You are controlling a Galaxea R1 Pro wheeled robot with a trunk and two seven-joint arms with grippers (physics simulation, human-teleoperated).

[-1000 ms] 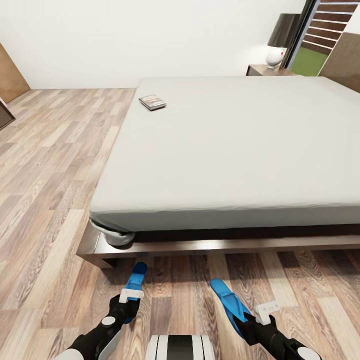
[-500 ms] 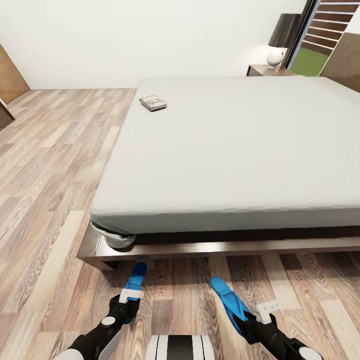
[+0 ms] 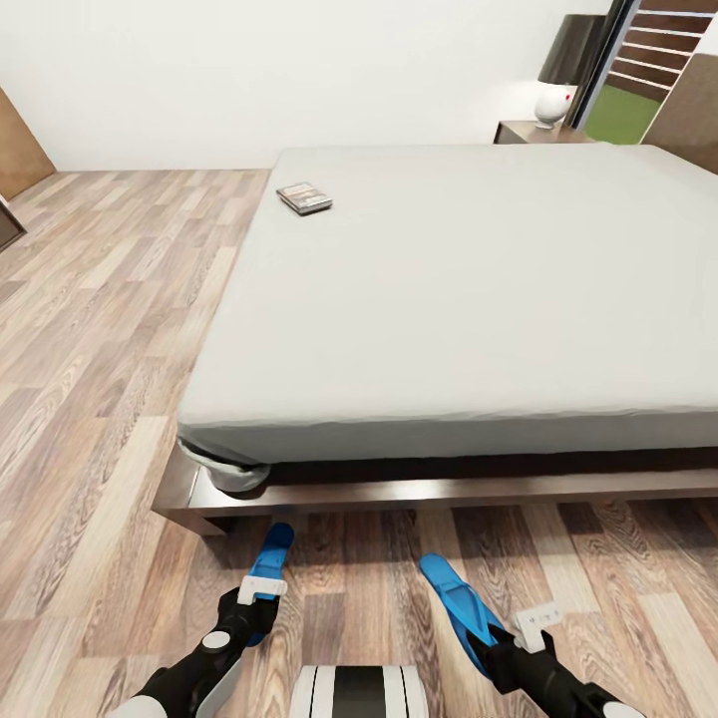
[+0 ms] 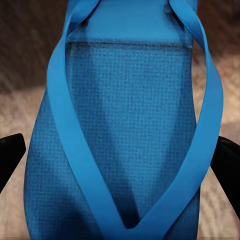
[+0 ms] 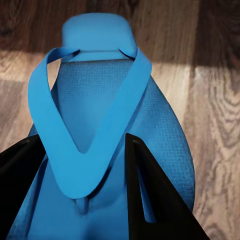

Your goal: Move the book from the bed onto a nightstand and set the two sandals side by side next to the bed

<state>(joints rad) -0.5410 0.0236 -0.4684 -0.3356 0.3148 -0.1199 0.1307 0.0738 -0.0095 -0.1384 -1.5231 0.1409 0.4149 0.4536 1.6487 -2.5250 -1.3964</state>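
Note:
Two bright blue sandals are at the foot of the bed (image 3: 449, 299), near its dark frame. My left gripper (image 3: 261, 596) is shut on the left sandal (image 3: 271, 556), its black fingers (image 4: 10, 156) pressing the sole's two sides in the left wrist view. My right gripper (image 3: 486, 638) is shut on the right sandal (image 3: 454, 593); one finger (image 5: 150, 195) lies over the sole (image 5: 100, 90) beside the strap. The book (image 3: 304, 197) lies on the mattress near its far left edge. A nightstand (image 3: 534, 132) stands at the far right corner of the bed.
A white lamp with a dark shade (image 3: 558, 95) stands on the nightstand, by the window (image 3: 638, 80). Wood-plank floor (image 3: 100, 329) runs along the bed's left side. A brown furniture edge (image 3: 20, 150) shows at the far left wall.
The head view has tilted slightly, so the bed and book sit a little higher in the picture. My right gripper has stayed in about the same place. The sandals stay held.

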